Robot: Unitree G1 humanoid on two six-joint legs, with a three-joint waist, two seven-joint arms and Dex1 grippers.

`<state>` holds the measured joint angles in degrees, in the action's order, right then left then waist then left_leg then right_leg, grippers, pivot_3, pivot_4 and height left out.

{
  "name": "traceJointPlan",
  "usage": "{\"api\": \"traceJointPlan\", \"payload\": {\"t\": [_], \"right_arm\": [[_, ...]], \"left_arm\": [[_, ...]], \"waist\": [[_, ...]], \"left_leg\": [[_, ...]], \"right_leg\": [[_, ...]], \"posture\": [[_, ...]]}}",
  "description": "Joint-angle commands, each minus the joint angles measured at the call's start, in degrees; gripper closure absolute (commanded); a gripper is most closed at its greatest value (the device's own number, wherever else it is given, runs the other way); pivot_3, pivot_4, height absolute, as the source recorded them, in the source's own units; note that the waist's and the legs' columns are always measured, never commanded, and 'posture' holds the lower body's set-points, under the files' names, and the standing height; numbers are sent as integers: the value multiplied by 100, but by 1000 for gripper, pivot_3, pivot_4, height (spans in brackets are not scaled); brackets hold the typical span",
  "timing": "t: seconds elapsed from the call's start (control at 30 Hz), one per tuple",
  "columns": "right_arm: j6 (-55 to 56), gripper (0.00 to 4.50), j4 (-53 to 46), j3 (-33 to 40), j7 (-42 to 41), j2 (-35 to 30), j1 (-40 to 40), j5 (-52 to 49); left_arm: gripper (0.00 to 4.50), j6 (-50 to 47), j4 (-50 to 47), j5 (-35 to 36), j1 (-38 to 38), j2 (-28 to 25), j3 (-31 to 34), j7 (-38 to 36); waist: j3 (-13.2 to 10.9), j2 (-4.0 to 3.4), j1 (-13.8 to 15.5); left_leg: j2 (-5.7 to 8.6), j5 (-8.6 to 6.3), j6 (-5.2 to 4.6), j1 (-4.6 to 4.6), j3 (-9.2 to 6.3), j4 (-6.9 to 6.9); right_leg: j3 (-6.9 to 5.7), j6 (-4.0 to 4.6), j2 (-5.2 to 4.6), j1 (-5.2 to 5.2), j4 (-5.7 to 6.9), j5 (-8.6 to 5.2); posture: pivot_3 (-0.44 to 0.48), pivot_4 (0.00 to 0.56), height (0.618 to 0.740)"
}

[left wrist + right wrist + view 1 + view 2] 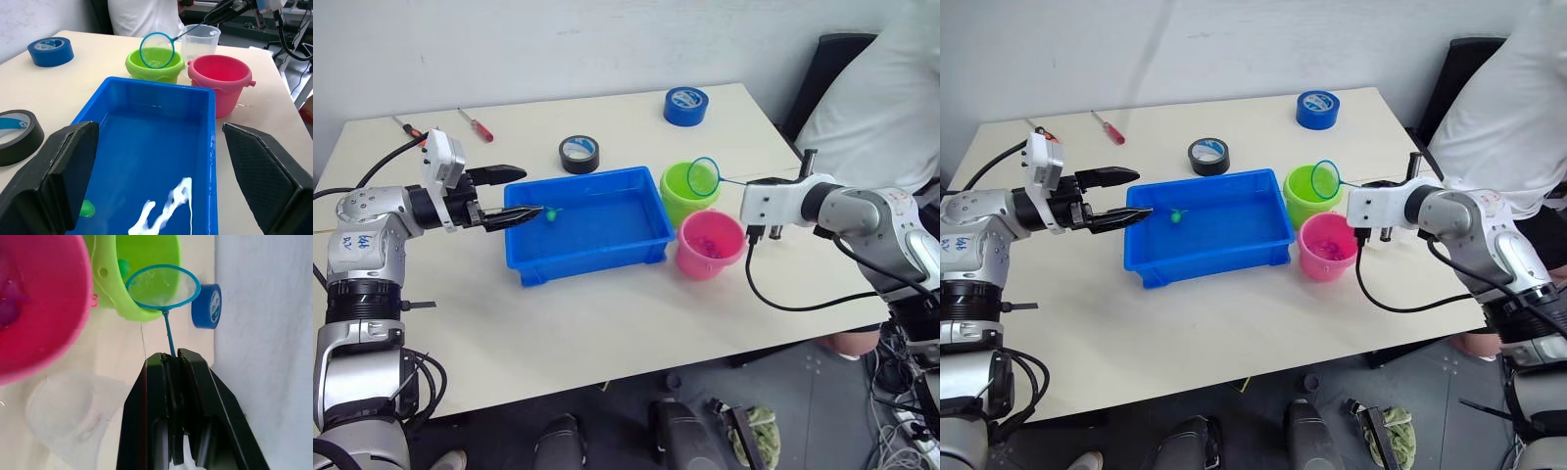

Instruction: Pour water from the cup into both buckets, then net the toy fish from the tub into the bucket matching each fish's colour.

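**Fish-sorting set on beige worktop, grey wall behind**

Worktop (607,323): pale beige. Blue tub (587,233): long axis running left to right, one green toy fish (550,211) in its left end. Lime green bucket (686,195) and pink bucket (709,244): just beside the tub's right end. Clear cup (199,42): right of the buckets. Net (703,175): hoop over the green bucket, handle pointing right into the right tool (172,357), clamped on it. Left tool (517,196): fingers wide, over the tub's left rim. Tape rolls, blue (685,105) and black (578,154): labels unreadable.
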<state>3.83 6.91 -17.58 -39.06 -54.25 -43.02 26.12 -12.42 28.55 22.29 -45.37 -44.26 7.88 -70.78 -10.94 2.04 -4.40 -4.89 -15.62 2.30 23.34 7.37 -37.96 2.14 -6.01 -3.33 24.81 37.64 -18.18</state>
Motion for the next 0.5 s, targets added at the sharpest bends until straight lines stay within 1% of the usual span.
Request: {"api": "traceJointPlan", "payload": {"t": [0.03, 0.1, 0.2, 0.3, 0.33, 0.4, 0.47, 0.5], "right_arm": [[406, 4500, -208, 141, 336, -166, -26, 474], [617, 4500, -199, 148, 545, -165, -43, 726], [686, 4500, -155, 265, 632, -96, -65, 777], [376, 4500, -277, 530, 438, 209, -239, 298], [-80, 4500, -412, 703, 232, 475, -313, -114], [-709, 4500, -625, 913, -80, 814, -416, -603], [-1905, 4500, -970, 1098, -655, 1297, -655, -1416], [-2294, 4500, -1080, 1149, -824, 1445, -735, -1650]], "left_arm": [[83, 87, -17, 2, -45, -28, 93, -18], [83, 115, 11, -4, -45, -8, 91, -14], [83, 130, 18, 2, -35, 4, 92, -14], [83, 119, -28, 27, 42, -22, 150, 11], [83, 110, -34, 39, 79, -65, 204, 38], [83, 91, -28, 59, 124, -143, 293, 75], [83, 74, 9, 98, 269, -374, 524, 136], [83, 74, 20, 111, 322, -451, 599, 158]], "waist": [[0, 0, -11], [0, 0, -17], [0, 0, -12], [0, 0, -21], [0, 0, -24], [0, 0, -44], [0, 0, -54], [0, 0, -62]], "left_leg": [[0, 0, 1, 0, 0, 0], [0, 1, 2, -2, 0, 0], [0, 2, 3, -2, 1, 0], [0, 2, 3, -2, 1, -3], [0, 2, 3, -3, 2, -3], [-2, 3, 4, -6, 3, -3], [-7, 6, 9, -7, 1, -5], [-11, 6, 9, -7, 2, -6]], "right_leg": [[0, 0, 0, 0, 0, 0], [1, 0, 0, 0, 1, 0], [1, 0, 0, 0, 3, 0], [2, 0, 0, -1, 4, 0], [3, 0, 1, -2, 4, 0], [5, 0, 3, -2, 10, 0], [5, 0, 8, 0, 18, 0], [7, 0, 11, 2, 19, 0]], "posture": [[0, 150, 731], [0, 150, 731], [0, 150, 731], [0, 150, 731], [0, 150, 731], [0, 150, 731], [0, 150, 731], [0, 150, 731]]}}
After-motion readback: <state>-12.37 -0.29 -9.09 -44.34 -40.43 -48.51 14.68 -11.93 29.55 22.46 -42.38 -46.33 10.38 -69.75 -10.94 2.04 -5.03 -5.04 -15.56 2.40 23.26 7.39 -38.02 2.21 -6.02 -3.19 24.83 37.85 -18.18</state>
